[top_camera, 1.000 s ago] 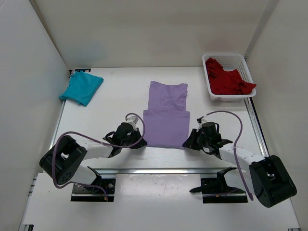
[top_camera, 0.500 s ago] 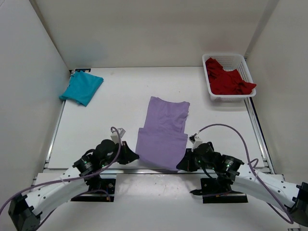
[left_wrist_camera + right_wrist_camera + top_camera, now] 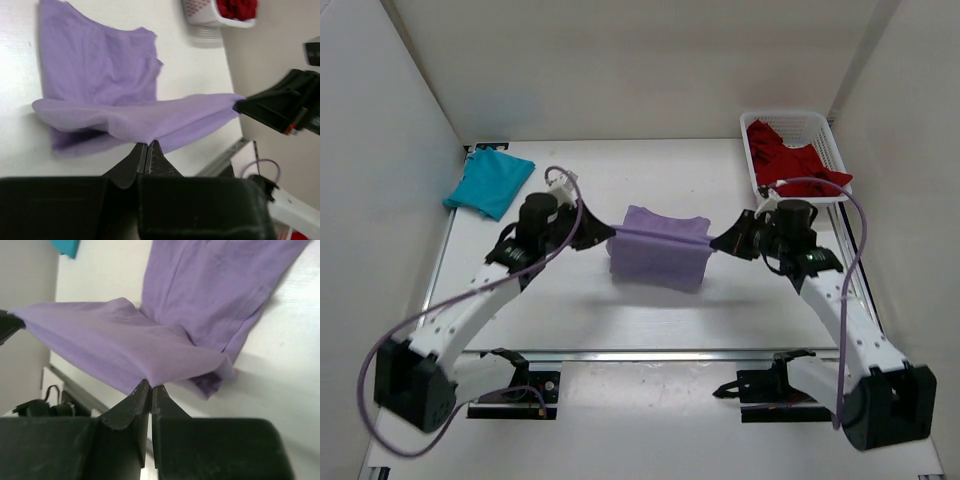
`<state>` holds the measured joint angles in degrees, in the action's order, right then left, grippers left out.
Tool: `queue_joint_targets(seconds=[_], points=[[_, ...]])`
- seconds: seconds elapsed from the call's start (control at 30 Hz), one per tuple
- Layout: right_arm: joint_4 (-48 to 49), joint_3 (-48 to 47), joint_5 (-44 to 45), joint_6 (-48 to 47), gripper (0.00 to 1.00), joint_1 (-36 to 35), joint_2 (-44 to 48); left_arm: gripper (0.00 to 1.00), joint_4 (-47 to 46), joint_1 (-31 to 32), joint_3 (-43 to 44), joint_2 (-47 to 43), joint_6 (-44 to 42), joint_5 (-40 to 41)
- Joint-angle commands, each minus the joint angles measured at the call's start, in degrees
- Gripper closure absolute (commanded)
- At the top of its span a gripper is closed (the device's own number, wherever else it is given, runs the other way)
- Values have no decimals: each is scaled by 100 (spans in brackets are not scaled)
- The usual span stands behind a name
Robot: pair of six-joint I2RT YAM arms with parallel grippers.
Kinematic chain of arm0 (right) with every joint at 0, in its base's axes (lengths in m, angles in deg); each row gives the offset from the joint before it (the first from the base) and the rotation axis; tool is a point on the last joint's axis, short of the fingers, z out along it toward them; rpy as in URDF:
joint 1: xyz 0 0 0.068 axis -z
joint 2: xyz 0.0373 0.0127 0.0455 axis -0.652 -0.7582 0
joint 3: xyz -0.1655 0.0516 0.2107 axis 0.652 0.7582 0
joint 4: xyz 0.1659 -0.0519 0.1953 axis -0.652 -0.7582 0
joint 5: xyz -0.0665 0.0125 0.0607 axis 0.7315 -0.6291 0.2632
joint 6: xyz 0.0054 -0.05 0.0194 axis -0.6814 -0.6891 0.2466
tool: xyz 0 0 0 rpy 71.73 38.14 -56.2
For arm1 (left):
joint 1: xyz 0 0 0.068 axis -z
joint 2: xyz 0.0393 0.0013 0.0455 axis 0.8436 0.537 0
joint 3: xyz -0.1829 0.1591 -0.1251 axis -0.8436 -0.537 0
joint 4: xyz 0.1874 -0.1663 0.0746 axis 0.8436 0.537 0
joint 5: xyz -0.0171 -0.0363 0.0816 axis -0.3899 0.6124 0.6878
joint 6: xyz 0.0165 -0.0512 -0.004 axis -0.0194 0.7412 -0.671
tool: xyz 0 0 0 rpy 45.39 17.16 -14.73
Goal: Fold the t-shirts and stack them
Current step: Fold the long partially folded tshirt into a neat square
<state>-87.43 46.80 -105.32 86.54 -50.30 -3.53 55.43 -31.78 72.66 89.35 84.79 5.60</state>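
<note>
The middle of the white table (image 3: 580, 310) is taken up by the purple t-shirt (image 3: 658, 262). Its far part is left lying flat, while one edge is lifted clear of the surface and stretched into a straight line between the two arms. A basket (image 3: 790, 117) of red t-shirts (image 3: 795, 165) is seen at the far right, and a folded teal t-shirt (image 3: 490, 184) at the far left.

The left gripper (image 3: 146, 146) is pinched fully closed on one corner of the raised edge, and the right gripper (image 3: 149, 384) is closed likewise on the other.

The fabric is judged to be light, thin and limp. It is pulled taut between the pinch points, so corners or hem edges are best taken, and even tension should be kept so that the fold is laid square. Slipping seems unlikely; bunching is the greater risk.

A second ago the shirt was spread flat with both grippers low at its near corners. Half a second ago it was drawn toward the near edge. Now the held edge is raised and carried back over the body of the shirt.
</note>
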Motion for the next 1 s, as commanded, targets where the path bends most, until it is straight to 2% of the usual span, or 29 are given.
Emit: queue_joint_targets(seconds=[0.0, 0.1, 0.27, 0.3, 0.37, 0.4, 0.43, 0.47, 0.5, 0.57, 0.6, 0.67, 0.7, 0.73, 0.87, 0.9, 0.97], points=[[400, -521, -101, -581, 100, 82, -863, 100, -521, 0, 578, 1264, -283, 207], [823, -917, 67, -466, 100, 221, -1776, 100, -924, -182, 1097, 2389, -196, 489], [991, -1980, -81, -527, 100, 460, -3534, 100, -584, -613, 2826, 4200, -169, 603], [1008, -2269, -133, -562, 100, 512, -3703, 100, -505, -692, 2952, 4543, -160, 620], [965, -2718, -291, -527, 100, 626, -4422, 100, -539, -780, 3347, 4853, -81, 550], [982, -2998, -361, -492, 100, 601, -4600, 96, -600, -824, 3479, 5002, -64, 646], [1052, -3245, -379, -457, 98, 679, -4888, 87, -714, -859, 3533, 5152, -20, 656], [1061, -3569, -406, -431, 91, 679, -5170, 72, -828, -886, 3655, 5249, 50, 517], [965, -3720, -441, -413, 79, 705, -5442, 63, -821, -973, 3830, 5415, 86, 489], [675, -4404, -441, -492, 64, 758, -5768, 25, -506, -1096, 4330, 5741, 77, 279], [466, -4538, -502, -510, 62, 724, -5831, 24, -470, -1149, 4403, 5803, 86, 243], [332, -4724, -293, -606, 61, 689, -5789, 33, -905, -1202, 4142, 5646, 173, 155], [375, -4532, -118, -676, 61, 671, -5640, 42, -1013, -1159, 3870, 5489, 139, 198], [541, -4391, -3, -668, 64, 592, -5578, 44, -1127, -1037, 3806, 5348, 69, 207], [1672, -2918, -107, -273, 97, 328, -4901, 45, -1162, -396, 3456, 5119, -292, 339], [1772, -2713, -151, -220, 100, 232, -4918, 45, -1407, -220, 3289, 5144, -327, 392], [1764, -2449, -309, -238, 100, 47, -4926, 45, -1366, -78, 3208, 5266, -397, 480]])
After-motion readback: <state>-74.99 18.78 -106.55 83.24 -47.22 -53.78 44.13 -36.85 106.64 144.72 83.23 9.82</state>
